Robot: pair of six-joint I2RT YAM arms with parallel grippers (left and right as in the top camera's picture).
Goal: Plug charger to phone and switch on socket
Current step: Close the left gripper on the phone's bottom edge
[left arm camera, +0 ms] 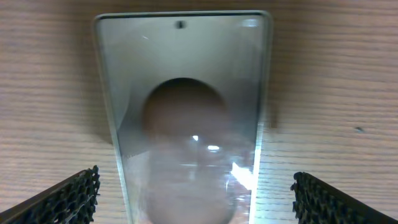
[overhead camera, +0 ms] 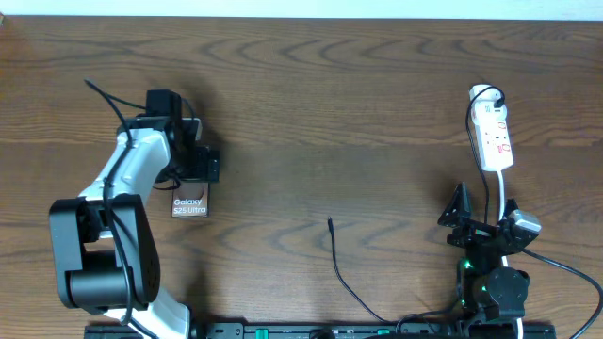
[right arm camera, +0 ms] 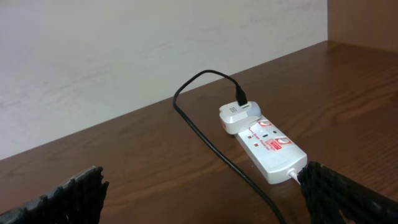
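Note:
The phone (overhead camera: 189,205), a dark glossy slab with white "Galaxy S25 Ultra" lettering, lies flat on the left of the table. My left gripper (overhead camera: 191,179) hovers over its far end, open. In the left wrist view the phone (left arm camera: 186,112) fills the middle, and my left gripper (left arm camera: 196,208) straddles it with a gap on each side. The charger (overhead camera: 337,259), a thin black cable, lies loose mid-table with its tip pointing away. The white socket (overhead camera: 494,137) lies at the far right. My right gripper (overhead camera: 482,215) stands open short of it. The socket (right arm camera: 268,147) carries a white adapter (right arm camera: 235,115); my right gripper (right arm camera: 205,199) holds nothing.
A black cable (right arm camera: 205,134) loops from the adapter and runs back along the table toward my right arm. A white cord (overhead camera: 509,193) leaves the socket's near end. A pale wall (right arm camera: 124,50) rises behind the table's far edge.

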